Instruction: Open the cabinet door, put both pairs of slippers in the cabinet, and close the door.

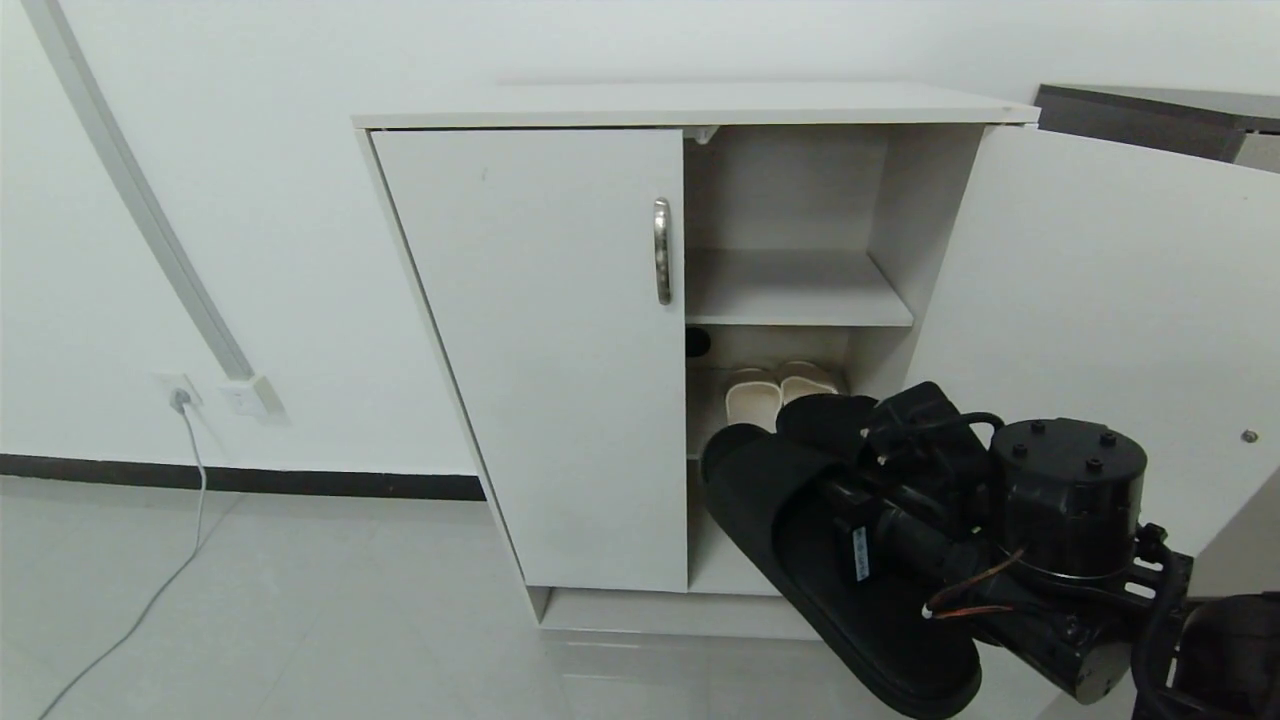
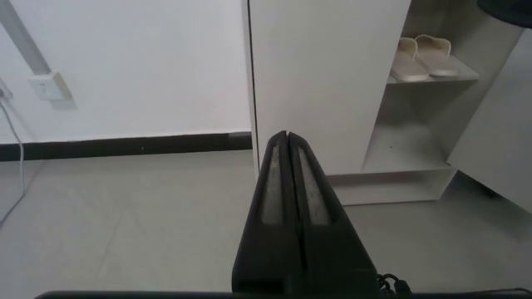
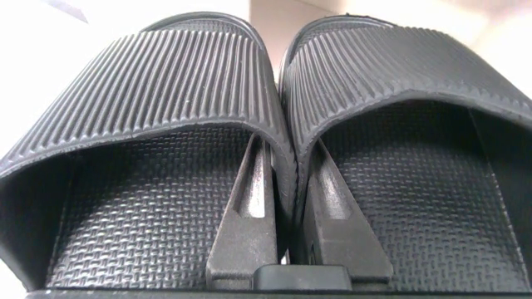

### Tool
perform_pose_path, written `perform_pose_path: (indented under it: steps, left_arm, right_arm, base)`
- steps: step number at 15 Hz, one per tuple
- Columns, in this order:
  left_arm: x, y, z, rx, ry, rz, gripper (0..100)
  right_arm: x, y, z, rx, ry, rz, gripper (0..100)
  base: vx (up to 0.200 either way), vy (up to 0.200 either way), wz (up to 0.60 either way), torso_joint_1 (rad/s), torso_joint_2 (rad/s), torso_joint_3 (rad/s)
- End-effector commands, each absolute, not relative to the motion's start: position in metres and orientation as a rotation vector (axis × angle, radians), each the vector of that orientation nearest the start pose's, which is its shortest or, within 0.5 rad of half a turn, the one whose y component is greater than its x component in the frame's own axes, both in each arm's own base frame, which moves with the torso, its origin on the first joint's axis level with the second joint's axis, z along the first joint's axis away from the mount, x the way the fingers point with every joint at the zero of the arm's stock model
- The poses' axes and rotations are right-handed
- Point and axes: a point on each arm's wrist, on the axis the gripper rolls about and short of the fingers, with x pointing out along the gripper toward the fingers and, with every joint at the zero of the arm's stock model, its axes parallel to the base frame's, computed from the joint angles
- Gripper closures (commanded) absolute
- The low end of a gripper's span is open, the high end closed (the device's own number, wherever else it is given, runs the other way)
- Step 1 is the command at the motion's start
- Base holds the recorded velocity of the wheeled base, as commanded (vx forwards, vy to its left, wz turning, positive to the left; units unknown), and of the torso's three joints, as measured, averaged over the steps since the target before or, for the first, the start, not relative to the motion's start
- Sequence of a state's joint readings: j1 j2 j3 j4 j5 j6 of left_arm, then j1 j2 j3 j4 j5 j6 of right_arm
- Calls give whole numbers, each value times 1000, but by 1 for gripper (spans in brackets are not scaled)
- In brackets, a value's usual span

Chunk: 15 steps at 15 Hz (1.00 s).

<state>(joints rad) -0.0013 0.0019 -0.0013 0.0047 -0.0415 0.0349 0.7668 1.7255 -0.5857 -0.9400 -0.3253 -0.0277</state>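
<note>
White wooden cabinet (image 1: 530,350), right door (image 1: 1090,300) open: cream slipper pair (image 1: 780,390) on lower shelf (image 1: 706,415). Right jaws clamp black ribbed slippers (image 1: 790,510); left jaws closed, empty.

- My head camera looked forward and down at the cabinet (image 1: 530,350) from fairly near;
- my left wrist camera looked from low along my left gripper (image 2: 288,137), sharing the cabinet and beige slippers (image 2: 424,56) with the head view;
- my right wrist camera sat very close to the black slippers (image 3: 266,100), facing along my right gripper (image 3: 287,154).
</note>
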Motion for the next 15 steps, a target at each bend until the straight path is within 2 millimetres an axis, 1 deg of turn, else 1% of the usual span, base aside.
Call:
perform_pose_path:
  steps: [1, 4, 8, 10, 12, 14, 15]
  left_arm:
    - [-23, -1, 75, 35, 5, -43, 100]
    - [-23, -1, 75, 35, 4, -43, 100]
    - [-23, -1, 75, 35, 5, -43, 100]
    - [-23, -1, 75, 35, 4, -43, 100]
    - [-23, -1, 75, 35, 4, -43, 100]
    - [-23, -1, 75, 35, 4, -43, 100]
    - [-23, -1, 75, 35, 4, -43, 100]
  right_arm:
    - [212, 194, 146, -139, 176, 444, 100]
    - [212, 194, 144, -142, 181, 444, 100]
    - [216, 198, 139, -147, 185, 443, 100]
    - [218, 207, 134, -138, 168, 455, 100]
    - [219, 208, 130, -129, 140, 454, 100]
    - [217, 207, 130, -118, 131, 466, 100]
    - [215, 205, 127, -124, 142, 511, 100]
  base:
    - [0, 0, -600, 12, 2, 2]
    - [0, 0, -600, 6, 1, 4]
    - [0, 0, 0, 0, 0, 0]
    - [0, 0, 0, 0, 0, 0]
    - [0, 0, 0, 0, 0, 0]
    - [0, 0, 0, 0, 0, 0]
    - [0, 0, 0, 0, 0, 0]
